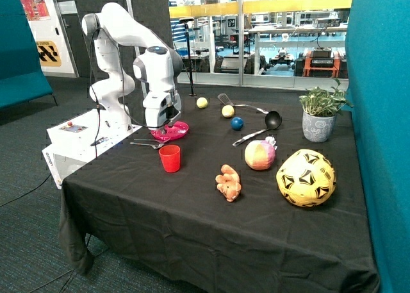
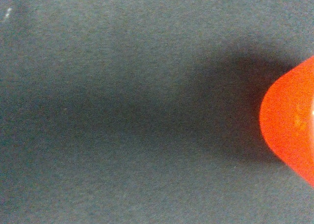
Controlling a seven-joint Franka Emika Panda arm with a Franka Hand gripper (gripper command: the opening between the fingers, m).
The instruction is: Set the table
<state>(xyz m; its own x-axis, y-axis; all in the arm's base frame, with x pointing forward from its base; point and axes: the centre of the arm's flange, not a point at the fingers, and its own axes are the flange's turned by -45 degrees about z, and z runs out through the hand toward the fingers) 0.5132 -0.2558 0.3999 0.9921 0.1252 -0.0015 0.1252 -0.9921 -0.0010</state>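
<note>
Hovering low over the pink plate [image 1: 170, 132], the end effector [image 1: 168, 122] is sitting at the left edge of the tabletop [image 1: 192, 222], where a place setting seems to be gathering. Whether it is open or gripping anything I cannot tell; the arm's body is hiding it in the outside view, and the wrist view is showing only dark cloth and a rounded orange-red edge [image 2: 289, 131], probably the red cup.

One red cup [image 1: 170, 158] is standing upright just in front of the plate, and a piece of cutlery [image 1: 146, 143] is lying flat beside it, which suggests the setting is being laid out around the plate. More utensils are waiting well apart near the far side: one spatula [image 1: 224, 99], one black ladle [image 1: 269, 118] and one more metal piece [image 1: 248, 137].

Other things are lying scattered as clutter: two yellow balls [image 1: 202, 102], one blue ball [image 1: 237, 123], one striped ball [image 1: 259, 155], one yellow football [image 1: 305, 177], one plush toy [image 1: 229, 182], one potted plant [image 1: 319, 117].
</note>
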